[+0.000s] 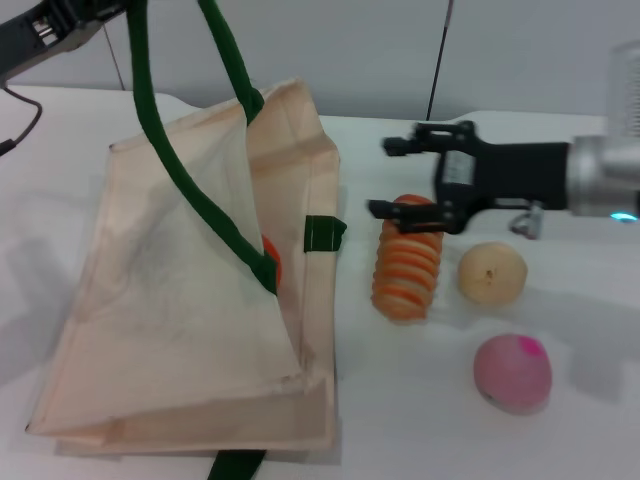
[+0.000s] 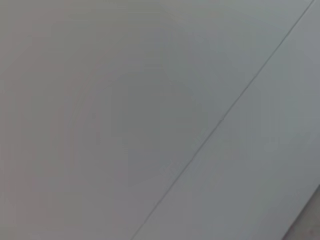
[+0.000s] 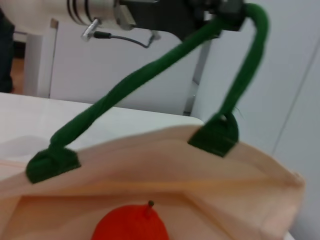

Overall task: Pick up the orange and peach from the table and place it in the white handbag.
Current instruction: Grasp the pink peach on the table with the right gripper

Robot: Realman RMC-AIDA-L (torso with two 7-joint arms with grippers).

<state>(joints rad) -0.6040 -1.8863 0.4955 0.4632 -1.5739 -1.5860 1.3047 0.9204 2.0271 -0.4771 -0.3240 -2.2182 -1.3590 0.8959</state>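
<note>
The white handbag lies on its side on the table with its mouth held open. My left gripper is shut on its dark green handle and holds it up; in the head view both arms show, the left one at the top left. The orange lies inside the bag, and a sliver of it shows in the head view. The peach sits on the table at the front right. My right gripper is open and empty, just right of the bag's mouth and above a striped roll.
An orange-and-cream striped roll lies right of the bag. A pale yellow ball sits beside it, behind the peach. The bag's second green handle pokes out at the front edge. The left wrist view shows only a grey wall.
</note>
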